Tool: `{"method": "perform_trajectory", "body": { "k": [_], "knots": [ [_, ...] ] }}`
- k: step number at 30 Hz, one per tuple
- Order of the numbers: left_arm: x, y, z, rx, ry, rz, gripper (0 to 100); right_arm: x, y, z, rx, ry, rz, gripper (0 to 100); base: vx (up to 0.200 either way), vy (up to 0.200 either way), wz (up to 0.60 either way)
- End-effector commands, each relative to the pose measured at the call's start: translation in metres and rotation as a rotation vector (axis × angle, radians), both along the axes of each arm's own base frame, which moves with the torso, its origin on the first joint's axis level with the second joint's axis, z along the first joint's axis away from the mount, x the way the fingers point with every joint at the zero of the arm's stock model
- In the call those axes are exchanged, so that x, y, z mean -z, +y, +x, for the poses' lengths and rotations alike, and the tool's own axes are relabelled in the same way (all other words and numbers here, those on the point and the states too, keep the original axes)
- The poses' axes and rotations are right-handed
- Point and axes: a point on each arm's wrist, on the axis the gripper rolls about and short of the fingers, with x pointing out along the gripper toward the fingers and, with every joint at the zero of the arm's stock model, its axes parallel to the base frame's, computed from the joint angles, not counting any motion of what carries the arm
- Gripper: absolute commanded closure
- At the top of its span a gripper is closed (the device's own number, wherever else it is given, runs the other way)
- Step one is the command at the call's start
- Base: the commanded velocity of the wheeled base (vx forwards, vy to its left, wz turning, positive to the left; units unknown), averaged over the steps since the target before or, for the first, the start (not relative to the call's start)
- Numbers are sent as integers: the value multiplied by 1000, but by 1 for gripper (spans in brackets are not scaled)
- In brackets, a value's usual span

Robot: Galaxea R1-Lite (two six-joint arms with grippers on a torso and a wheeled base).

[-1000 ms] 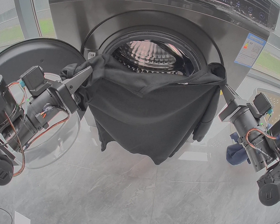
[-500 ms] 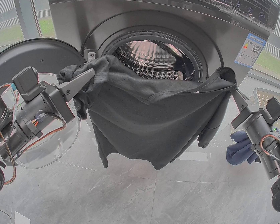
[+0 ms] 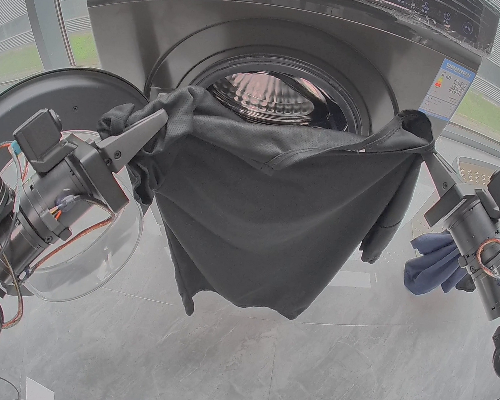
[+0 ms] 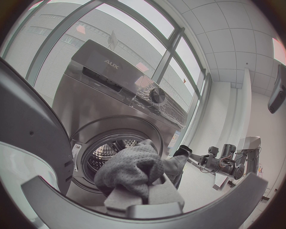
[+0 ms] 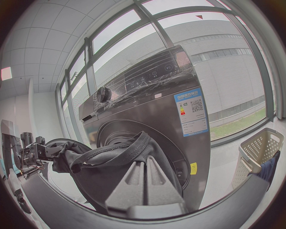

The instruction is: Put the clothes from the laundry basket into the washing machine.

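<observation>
Mid-left, the left end effector (image 3: pixel 161 117) grips a bunched shoulder of the shirt (image 3: pixel 272 212); mid-right, the right end effector (image 3: pixel 427 157) pinches the other. The shirt hangs centre frame, soft, light, floppy, likely best held by gathered folds. Behind, upper centre, the washer (image 3: pixel 270 37) gapes open.

Markings on the washing machine (image 3: pixel 127 26)
Rating label (image 3: pixel 447 89) with QR code, upper right in head view; white logo (image 4: pixel 111 64) on top panel (image 4: pixel 89 58); small yellow sticker (image 5: pixel 193 168) low on front.
</observation>
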Motion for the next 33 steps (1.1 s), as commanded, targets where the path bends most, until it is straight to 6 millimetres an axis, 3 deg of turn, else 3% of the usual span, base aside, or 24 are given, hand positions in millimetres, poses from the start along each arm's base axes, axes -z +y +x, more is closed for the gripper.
{"method": "perform_trajectory", "body": {
  "k": [1, 6, 9, 18, 19, 22, 25, 33],
  "knots": [
    [-2, -2, 1, 4, -7, -3, 100, 3, 2, 0, -12, 13, -4, 100, 0, 0, 0],
    [-4, -13, 2, 45, -12, -7, 100, 27, 13, 10, -42, 100, -42, 100, 0, 0, 0],
    [-2, -22, 8, 58, -10, -8, 100, 53, 29, 29, -64, 180, -72, 100, 0, 0, 0],
    [5, -42, 10, 127, 16, -2, 100, 75, 70, 57, -135, 184, -87, 100, 0, 0, 0],
    [5, -43, 10, 127, 16, -2, 100, 75, 70, 58, -137, 185, -88, 0, 0, 0, 0],
    [7, -48, 18, 119, 21, -1, 100, 87, 77, 66, -142, 208, -106, 0, 0, 0, 0],
    [6, -55, 24, 122, 15, -4, 100, 115, 89, 80, -149, 259, -150, 0, 0, 0, 0],
    [0, -61, 28, 130, -5, -16, 100, 139, 106, 97, -165, 283, -170, 0, 0, 0, 0]
  ]
}}
